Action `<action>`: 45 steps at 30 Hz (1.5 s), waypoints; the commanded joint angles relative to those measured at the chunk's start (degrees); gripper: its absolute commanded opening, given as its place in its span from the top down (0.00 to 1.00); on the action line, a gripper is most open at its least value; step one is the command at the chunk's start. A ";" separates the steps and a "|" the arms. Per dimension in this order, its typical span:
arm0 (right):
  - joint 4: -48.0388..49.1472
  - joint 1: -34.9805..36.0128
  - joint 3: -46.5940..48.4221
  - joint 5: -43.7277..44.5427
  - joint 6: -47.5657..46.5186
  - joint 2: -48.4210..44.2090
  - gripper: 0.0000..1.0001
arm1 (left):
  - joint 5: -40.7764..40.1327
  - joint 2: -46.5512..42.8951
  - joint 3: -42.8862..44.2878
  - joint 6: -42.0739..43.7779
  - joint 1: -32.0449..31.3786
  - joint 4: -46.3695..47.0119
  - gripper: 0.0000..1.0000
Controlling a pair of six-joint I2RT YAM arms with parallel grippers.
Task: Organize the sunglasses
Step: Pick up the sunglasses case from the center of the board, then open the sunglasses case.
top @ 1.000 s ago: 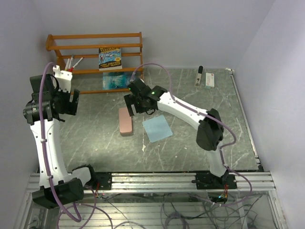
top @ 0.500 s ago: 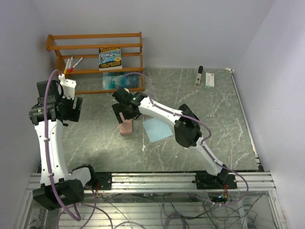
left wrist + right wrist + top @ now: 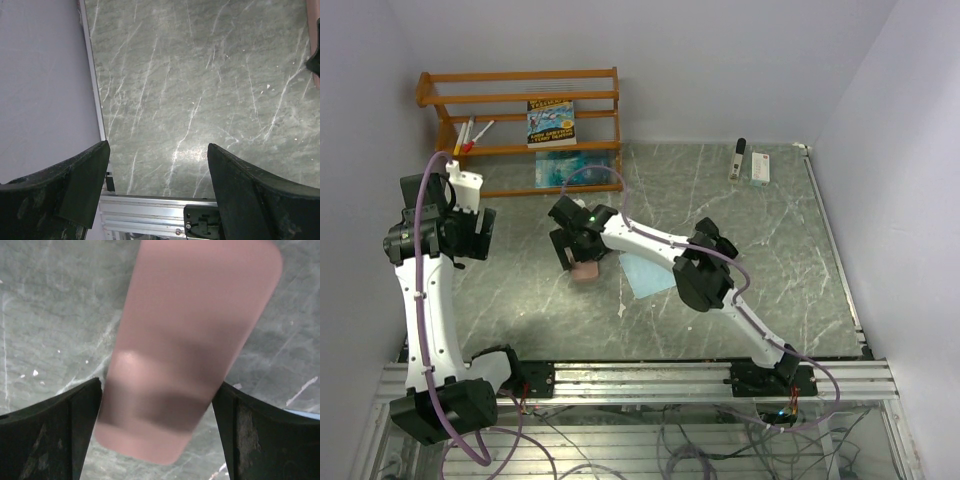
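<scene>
A pink sunglasses case (image 3: 586, 271) lies flat on the green marble table (image 3: 740, 230), left of centre. My right gripper (image 3: 576, 244) hangs right over it. In the right wrist view the case (image 3: 190, 335) fills the gap of the open gripper (image 3: 157, 407), one finger on each side; I cannot tell whether they touch it. My left gripper (image 3: 470, 232) is open and empty above the table's left part, with only bare table between its fingers in the left wrist view (image 3: 157, 170). Black sunglasses show on the table just behind my right arm.
A light blue cloth (image 3: 648, 272) lies just right of the case. A wooden shelf (image 3: 520, 100) at the back left holds a book (image 3: 551, 122) and pens (image 3: 472, 132). A white box (image 3: 760, 168) and a dark object (image 3: 738, 158) lie at the back right.
My right gripper has swung left and towards the near side, from beside the case's far end to over the case. The left arm has shifted slightly to the right.
</scene>
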 commanded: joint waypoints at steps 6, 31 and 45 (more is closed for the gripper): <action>-2.12 3.02 0.99 3.69 3.42 0.75 0.10 | 1.94 -0.48 -0.71 0.31 0.27 -0.66 0.10; 25.21 2.74 -31.17 -3.07 4.61 -27.64 1.00 | 11.97 -1.37 -1.33 3.39 0.32 -2.37 0.11; 38.02 1.99 -36.12 -18.59 0.32 -37.60 1.00 | 32.92 4.77 10.26 5.96 0.38 -7.66 0.09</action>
